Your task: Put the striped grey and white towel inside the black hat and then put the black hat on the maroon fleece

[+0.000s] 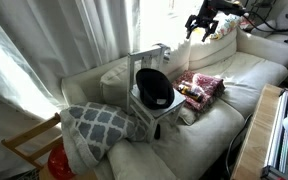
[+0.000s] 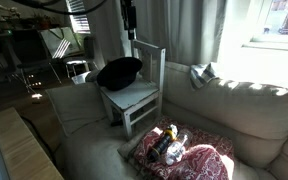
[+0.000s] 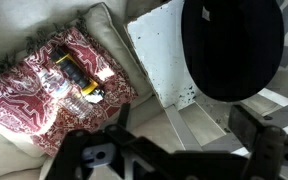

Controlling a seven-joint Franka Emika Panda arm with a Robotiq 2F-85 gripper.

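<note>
The black hat (image 1: pixel 154 88) is round and black. It has a domed top and a brim all the way round. A small white label shows on it. In the wrist view the black hat (image 3: pixel 234 45) looks like one big dark circle.

The hat lies on the seat of a little white chair (image 2: pixel 136 100). It is nearly as wide as the seat. The chair stands on a pale couch (image 1: pixel 246 72). The maroon fleece (image 1: pixel 206 82) lies on the couch seat just beside the chair. It is dark red with paler pink and cream patches. Some small things (image 3: pixel 74 80) lie on top of it, a clear plastic bottle and something yellow and black. A grey and white towel (image 2: pixel 202 73) lies on top of the couch back. Its stripes are hard to make out. A grey blanket (image 1: pixel 94 125) with white criss-cross lines lies on the other side of the chair.

The jaws are wide open and hold nothing. They hang from the robot arm (image 1: pixel 209 18) high up over the couch back, well apart from the hat. In the wrist view the jaws sit along the bottom edge. The hat is at the top right, and the fleece (image 3: pixel 29 95) is at the left. Nothing sits between the two jaws, and they touch neither the hat nor the fleece.
</note>
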